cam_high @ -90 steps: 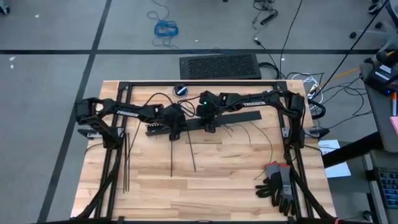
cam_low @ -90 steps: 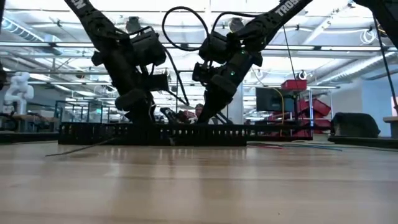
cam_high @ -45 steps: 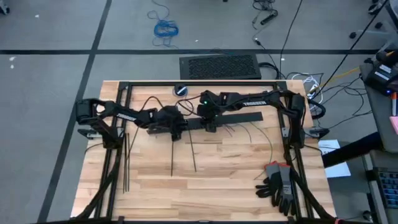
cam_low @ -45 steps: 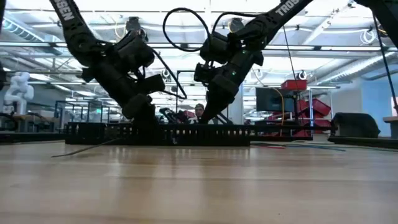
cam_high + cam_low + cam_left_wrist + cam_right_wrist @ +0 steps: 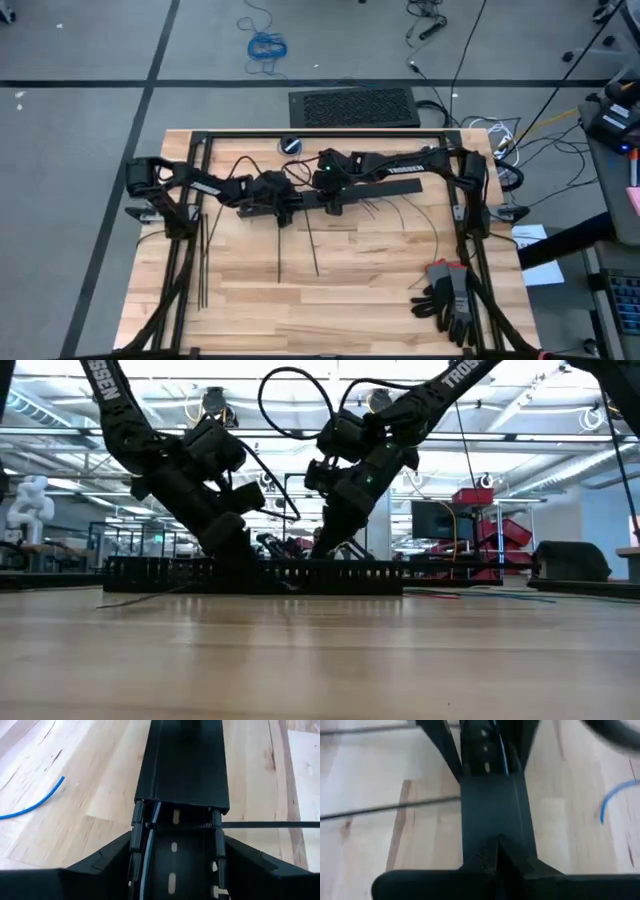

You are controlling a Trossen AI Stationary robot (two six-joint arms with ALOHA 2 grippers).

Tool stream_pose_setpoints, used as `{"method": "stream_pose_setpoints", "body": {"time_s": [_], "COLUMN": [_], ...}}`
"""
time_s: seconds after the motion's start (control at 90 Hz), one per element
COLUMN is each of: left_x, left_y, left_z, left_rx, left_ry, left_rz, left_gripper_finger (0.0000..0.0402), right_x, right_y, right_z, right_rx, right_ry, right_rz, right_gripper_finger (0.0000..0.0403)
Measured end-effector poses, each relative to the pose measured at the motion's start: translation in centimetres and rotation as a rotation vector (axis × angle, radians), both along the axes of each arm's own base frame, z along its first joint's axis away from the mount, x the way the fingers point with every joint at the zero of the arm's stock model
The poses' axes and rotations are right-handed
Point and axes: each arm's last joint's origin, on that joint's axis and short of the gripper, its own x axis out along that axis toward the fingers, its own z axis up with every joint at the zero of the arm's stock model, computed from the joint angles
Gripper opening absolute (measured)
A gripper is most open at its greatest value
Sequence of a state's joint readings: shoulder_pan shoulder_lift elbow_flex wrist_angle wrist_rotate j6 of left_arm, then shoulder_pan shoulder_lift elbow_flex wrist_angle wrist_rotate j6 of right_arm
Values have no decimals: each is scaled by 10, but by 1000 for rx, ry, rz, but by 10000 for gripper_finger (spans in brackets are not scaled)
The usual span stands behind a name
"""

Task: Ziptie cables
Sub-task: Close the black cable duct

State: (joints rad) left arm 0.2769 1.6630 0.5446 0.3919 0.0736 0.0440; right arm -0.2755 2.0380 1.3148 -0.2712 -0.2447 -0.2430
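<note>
Meeting over the black slotted bar [image 5: 345, 194] near the back middle of the wooden worktop [image 5: 340, 310], both arms reach in from their own sides. The left tool [image 5: 283, 204] sits at the bar's left end; in the left wrist view its fingers [image 5: 107, 857] are closed on the sides of the open slotted channel. The right tool [image 5: 335, 197] sits just beside it on the covered stretch of the bar, and in the right wrist view its fingers come together narrow on the flat black cover [image 5: 492, 815].

Some of the cables [image 5: 149, 845] run along inside the open channel between the left tool's fingers, and a few loose wires [image 5: 395, 213] lie on the worktop just in front of the bar. The zipties [image 5: 204, 255] lie as thin black strips near the left frame post, with two more [image 5: 298, 252] in front of the tools. A pair of gloves [image 5: 448, 296] rests at the front right corner.
</note>
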Motion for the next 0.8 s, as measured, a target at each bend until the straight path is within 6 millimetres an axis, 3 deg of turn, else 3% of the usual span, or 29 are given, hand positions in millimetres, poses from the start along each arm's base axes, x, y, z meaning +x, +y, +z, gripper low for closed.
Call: {"method": "stream_pose_setpoints", "body": {"time_s": [0.211, 0.556, 0.8], "left_x": [0, 2, 2], "left_y": [0, 0, 0], "left_z": [0, 1, 1], "left_rx": [-7, -4, 3], "left_ry": [-3, -15, -12], "left_rz": [4, 1, -5], "left_gripper_finger": [256, 256, 251], "right_x": [2, -13, -15], "right_y": [0, 7, 0], "right_z": [2, 56, 55], "right_rx": [5, -18, -17], "right_ry": [-27, -117, -104], "right_rz": [-17, 28, 5], "right_gripper_finger": [0, 0, 0]}}
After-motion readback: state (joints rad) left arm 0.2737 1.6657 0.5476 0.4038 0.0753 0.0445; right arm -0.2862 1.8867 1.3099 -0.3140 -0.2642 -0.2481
